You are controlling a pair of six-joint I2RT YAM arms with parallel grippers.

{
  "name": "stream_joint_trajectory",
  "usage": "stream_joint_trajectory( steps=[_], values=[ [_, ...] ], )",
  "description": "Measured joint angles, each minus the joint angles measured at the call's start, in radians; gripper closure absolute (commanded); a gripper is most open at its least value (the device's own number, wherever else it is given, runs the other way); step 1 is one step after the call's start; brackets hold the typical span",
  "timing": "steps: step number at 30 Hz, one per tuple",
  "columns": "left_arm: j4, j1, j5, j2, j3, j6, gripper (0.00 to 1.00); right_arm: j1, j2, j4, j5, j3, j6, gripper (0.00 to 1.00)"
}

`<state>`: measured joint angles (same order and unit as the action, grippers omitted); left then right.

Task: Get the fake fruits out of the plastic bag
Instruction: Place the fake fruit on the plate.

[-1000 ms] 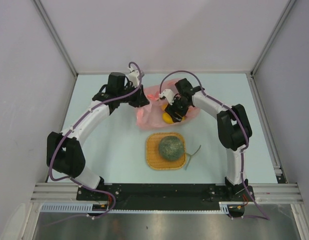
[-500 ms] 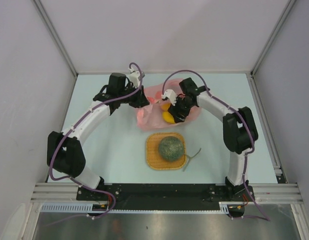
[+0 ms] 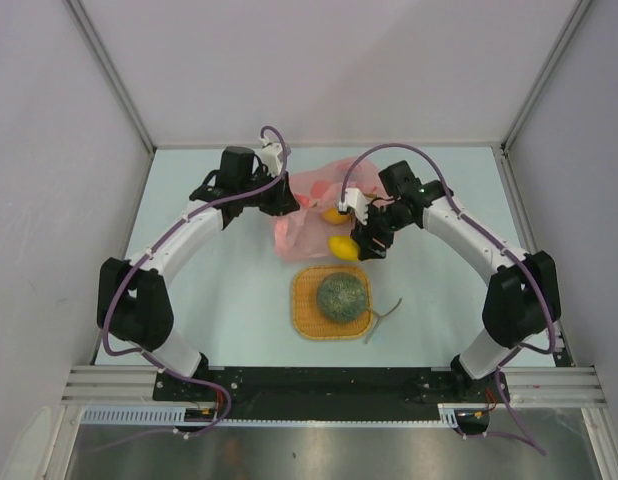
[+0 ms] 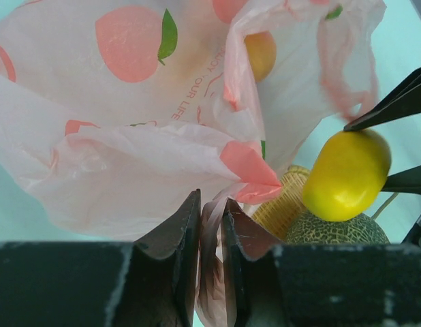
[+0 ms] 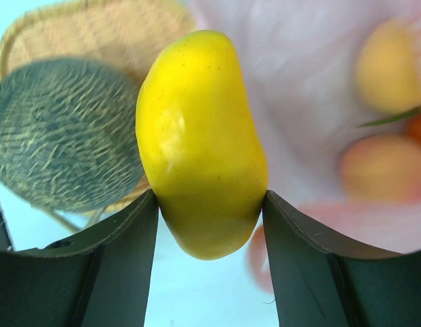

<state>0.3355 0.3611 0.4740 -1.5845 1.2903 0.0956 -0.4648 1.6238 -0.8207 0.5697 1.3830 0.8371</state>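
The pink plastic bag point(image 3: 311, 212) lies at the table's back middle. My left gripper point(image 3: 289, 201) is shut on a fold of it point(image 4: 212, 225). My right gripper point(image 3: 361, 245) is shut on the yellow mango point(image 3: 341, 246) and holds it just outside the bag's near edge, above the table; the mango also shows in the right wrist view point(image 5: 200, 139) and the left wrist view point(image 4: 347, 174). An orange fruit point(image 3: 333, 214) shows in the bag's mouth, with others blurred in the right wrist view point(image 5: 391, 65). The netted melon point(image 3: 341, 295) sits on the woven mat point(image 3: 307, 292).
The melon's green stem point(image 3: 384, 316) sticks out right of the mat. Grey walls close the table's back and sides. The arm bases stand at the near edge.
My right gripper has drawn the mango out of the bag, toward the near side and to the right. The left gripper has stayed shut on the bag.
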Motion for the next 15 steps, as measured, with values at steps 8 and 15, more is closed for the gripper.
stream_joint_trajectory(
  steps=[8, 15],
  values=[
    [-0.001, 0.002, -0.004, 0.000, 0.000, -0.006, 0.78, -0.027, 0.066, -0.042, -0.026, -0.046, 0.049, 0.77],
    [-0.001, 0.002, -0.017, 0.000, 0.001, -0.010, 0.78, -0.085, 0.073, -0.036, -0.056, -0.076, 0.106, 0.78]
  ],
)
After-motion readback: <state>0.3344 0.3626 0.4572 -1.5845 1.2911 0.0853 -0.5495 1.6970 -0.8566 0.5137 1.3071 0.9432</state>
